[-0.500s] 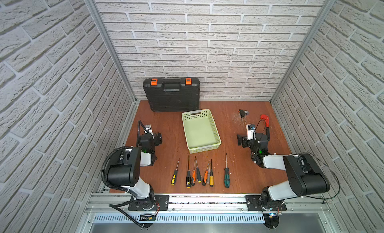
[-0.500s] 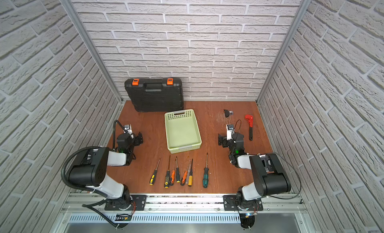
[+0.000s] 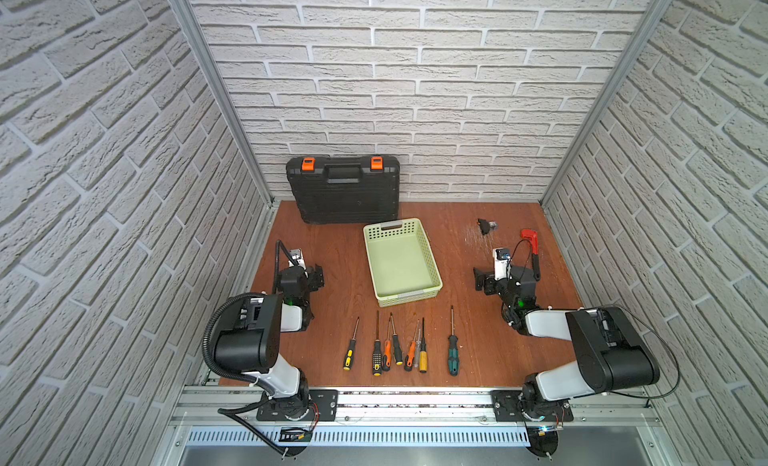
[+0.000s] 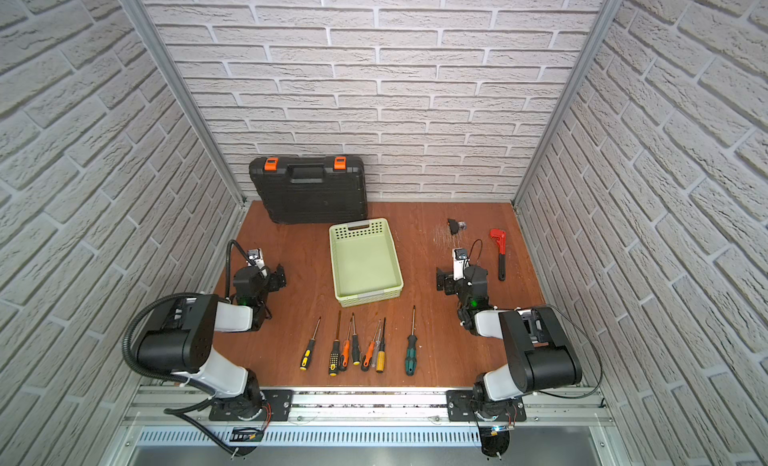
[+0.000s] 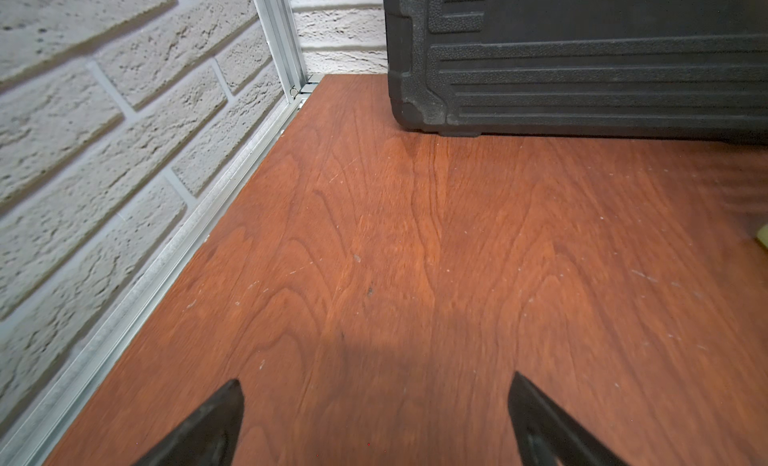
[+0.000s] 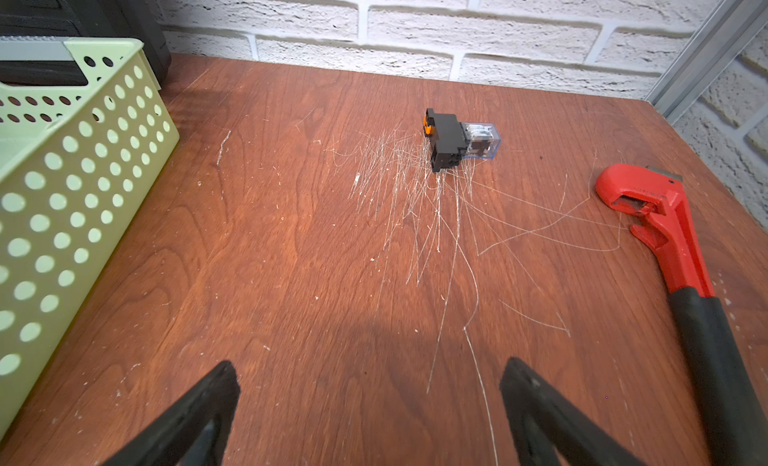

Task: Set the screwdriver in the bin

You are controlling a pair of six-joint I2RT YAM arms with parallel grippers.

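Wood-grain tabletop [image 3: 478, 347] carries it all: the bin [image 3: 401, 260] sits empty in the middle, and eight screwdrivers [image 3: 397, 350] lie in a row just in front of it, toward the rail [image 3: 415, 397]. Each has its shaft pointing at the bin and its handle toward the rail, so the long axes run front to back. The left gripper [image 3: 318, 275] and right gripper [image 3: 481, 279] flank the bin, both with jaws spread and nothing between them. Both face away from the row, which is out of the wrist views. The green-handled screwdriver [image 3: 453, 358] lies apart at the right end, nearer the right gripper. I'd judge it the easiest pick, with that gripper swinging back and closing across the handle.
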